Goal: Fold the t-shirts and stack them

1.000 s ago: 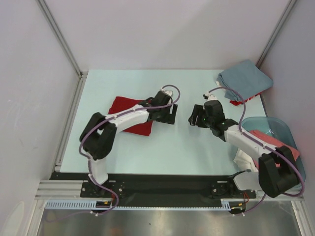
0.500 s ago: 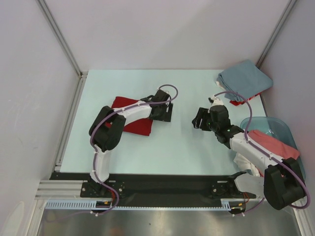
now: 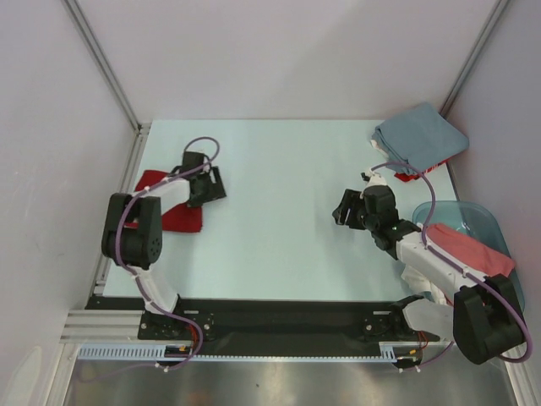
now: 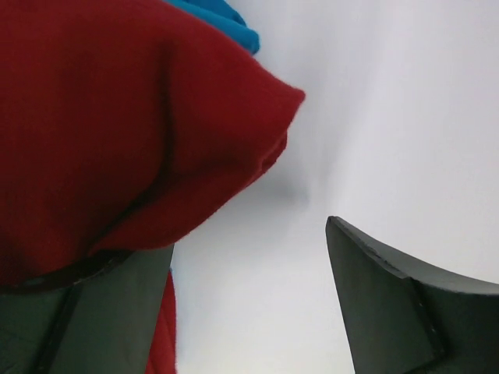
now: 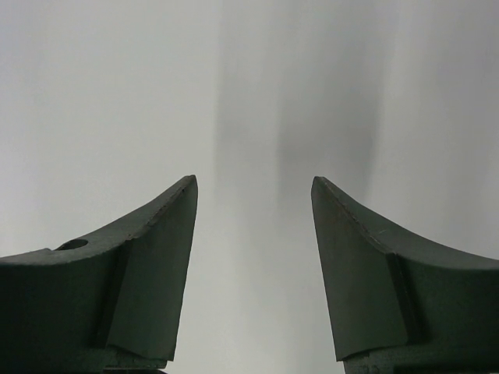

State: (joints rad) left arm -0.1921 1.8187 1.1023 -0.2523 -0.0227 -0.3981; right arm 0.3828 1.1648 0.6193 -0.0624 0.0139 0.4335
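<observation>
The left arm [image 3: 165,193] crosses the crimson t-shirt [image 3: 177,218] near the surface's [image 3: 279,245] left edge and hides its middle. In the left wrist view the shirt runs off the top and left borders and covers part of one finger [image 4: 93,312] of the left tool [image 4: 249,234]. A blue cloth [image 4: 226,19] shows only as a sliver.

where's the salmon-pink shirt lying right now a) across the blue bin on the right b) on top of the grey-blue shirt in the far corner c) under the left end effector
a, the top view shows the salmon-pink shirt draped across the blue bin.
</observation>
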